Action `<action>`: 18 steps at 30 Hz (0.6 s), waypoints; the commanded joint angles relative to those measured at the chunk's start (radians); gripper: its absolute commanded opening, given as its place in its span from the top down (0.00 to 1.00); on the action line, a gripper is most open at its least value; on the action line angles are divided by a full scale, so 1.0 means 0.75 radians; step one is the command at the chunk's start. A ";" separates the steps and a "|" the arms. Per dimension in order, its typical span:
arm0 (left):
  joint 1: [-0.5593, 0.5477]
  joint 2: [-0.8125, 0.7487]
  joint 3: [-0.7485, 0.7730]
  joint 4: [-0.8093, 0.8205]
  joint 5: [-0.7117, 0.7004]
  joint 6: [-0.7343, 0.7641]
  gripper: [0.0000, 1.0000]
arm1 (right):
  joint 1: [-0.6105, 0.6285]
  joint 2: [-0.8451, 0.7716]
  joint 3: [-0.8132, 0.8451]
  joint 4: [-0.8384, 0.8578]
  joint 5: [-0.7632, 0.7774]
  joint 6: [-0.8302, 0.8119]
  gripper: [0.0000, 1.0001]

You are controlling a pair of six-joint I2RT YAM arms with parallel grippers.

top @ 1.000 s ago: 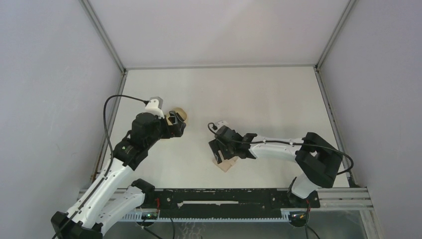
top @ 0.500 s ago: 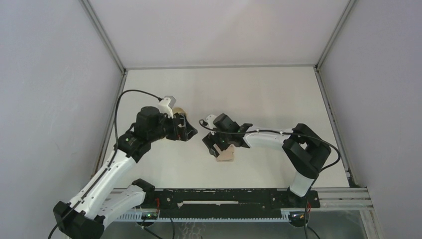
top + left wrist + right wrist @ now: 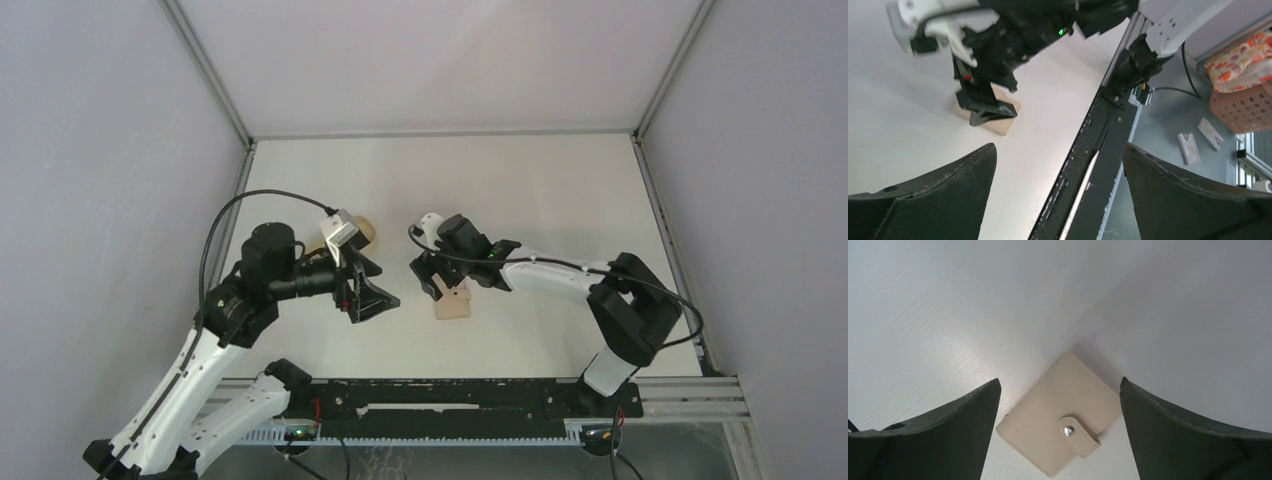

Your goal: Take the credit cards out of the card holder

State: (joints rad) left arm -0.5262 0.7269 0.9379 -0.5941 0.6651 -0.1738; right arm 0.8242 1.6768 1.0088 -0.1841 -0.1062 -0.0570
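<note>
High rear overview, two low wrist views; card holder common to all.

In the top view you see only part of the wallet: the right fingers cover its far edge. The left wrist camera hides most of the tan object behind it.

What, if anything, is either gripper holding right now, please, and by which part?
Nothing is held. The left gripper and right gripper are both open; the card holder lies closed beneath the right one.
</note>
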 commanded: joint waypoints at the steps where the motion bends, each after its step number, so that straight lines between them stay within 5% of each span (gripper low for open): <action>1: -0.052 0.076 0.044 -0.018 0.014 0.062 0.00 | 0.012 -0.219 -0.021 0.030 0.237 0.155 0.01; 9: -0.067 0.156 0.072 -0.005 -0.182 0.028 0.00 | 0.130 -0.325 -0.153 -0.186 0.446 0.662 0.00; 18: -0.066 0.283 0.012 0.106 -0.788 -0.180 0.00 | 0.206 -0.137 -0.185 -0.137 0.497 0.812 0.00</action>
State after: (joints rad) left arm -0.5739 0.9035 0.9386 -0.6010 0.2951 -0.2077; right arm 0.9649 1.5402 0.8646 -0.3099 0.2234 0.4606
